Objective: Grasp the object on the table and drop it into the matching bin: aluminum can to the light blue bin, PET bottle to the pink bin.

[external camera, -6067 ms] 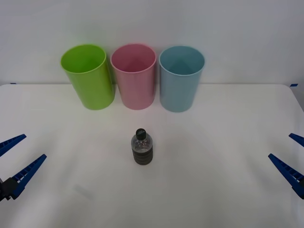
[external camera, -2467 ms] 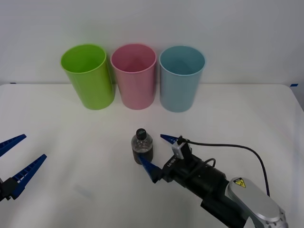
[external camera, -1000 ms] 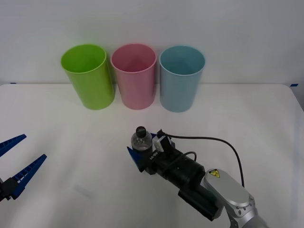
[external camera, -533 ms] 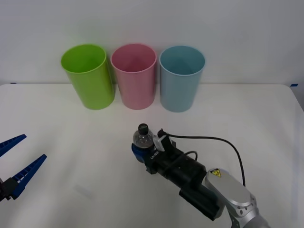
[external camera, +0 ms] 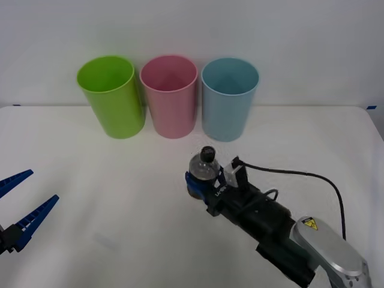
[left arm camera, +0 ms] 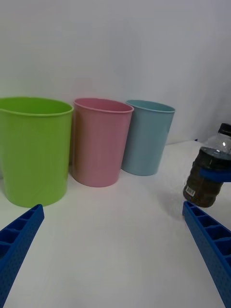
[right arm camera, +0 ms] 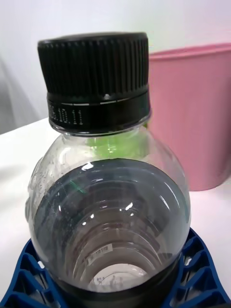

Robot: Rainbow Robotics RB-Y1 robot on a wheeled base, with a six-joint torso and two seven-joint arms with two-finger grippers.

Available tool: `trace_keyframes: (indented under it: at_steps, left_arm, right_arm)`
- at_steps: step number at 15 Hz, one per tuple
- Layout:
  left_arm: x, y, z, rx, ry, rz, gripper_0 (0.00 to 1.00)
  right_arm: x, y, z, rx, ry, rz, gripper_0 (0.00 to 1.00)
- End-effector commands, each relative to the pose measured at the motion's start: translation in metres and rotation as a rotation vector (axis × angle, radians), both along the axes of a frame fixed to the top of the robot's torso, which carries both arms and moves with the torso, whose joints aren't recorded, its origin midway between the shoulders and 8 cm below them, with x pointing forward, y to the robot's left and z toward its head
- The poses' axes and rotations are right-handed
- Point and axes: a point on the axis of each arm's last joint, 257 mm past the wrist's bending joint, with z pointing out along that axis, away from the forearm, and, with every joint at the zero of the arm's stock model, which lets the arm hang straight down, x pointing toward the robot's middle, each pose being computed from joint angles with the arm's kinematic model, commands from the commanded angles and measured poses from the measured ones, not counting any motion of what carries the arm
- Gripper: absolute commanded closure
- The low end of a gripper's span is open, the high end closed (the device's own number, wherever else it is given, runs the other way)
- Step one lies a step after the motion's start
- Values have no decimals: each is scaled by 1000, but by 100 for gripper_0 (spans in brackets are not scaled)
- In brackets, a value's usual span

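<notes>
Right jaws clamped around PET bottle (external camera: 204,170)

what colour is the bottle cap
Black, with a ribbed edge; the bottle cap shows best in the right wrist view.

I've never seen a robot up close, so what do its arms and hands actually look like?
Each hand has two blue plastic fingers with a ribbed, lattice-like surface, tapering to points. The right hand sits on a chunky black wrist, with a thin black cable looping over it, then a silver-grey arm shell bearing a yellow warning sticker. The left hand has the same blue fingers.
</notes>
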Motion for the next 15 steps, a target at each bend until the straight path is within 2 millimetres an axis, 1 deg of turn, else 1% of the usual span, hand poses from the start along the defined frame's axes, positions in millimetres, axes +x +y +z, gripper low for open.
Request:
trace_keyframes:
  at_steps: [1, 4, 8, 10, 11, 13, 15]
  left_arm:
    - [0, 0, 0, 0, 0, 0, 0]
    - [0, 0, 0, 0, 0, 0, 0]
    - [0, 0, 0, 0, 0, 0, 0]
    - [0, 0, 0, 0, 0, 0, 0]
    - [0, 0, 0, 0, 0, 0, 0]
    - [0, 0, 0, 0, 0, 0, 0]
    - [0, 0, 0, 0, 0, 0, 0]
  right_arm:
    - [-5, -22, 28, 68, 13, -9, 100]
    - [-3, -42, 61, 135, 6, -9, 100]
    - [3, -54, 113, 230, -23, 2, 100]
    - [8, -54, 133, 256, -41, 14, 100]
    - [11, -52, 140, 261, -52, 19, 100]
    - [16, -47, 159, 267, -78, 39, 100]
    - [19, -41, 173, 261, -97, 65, 100]
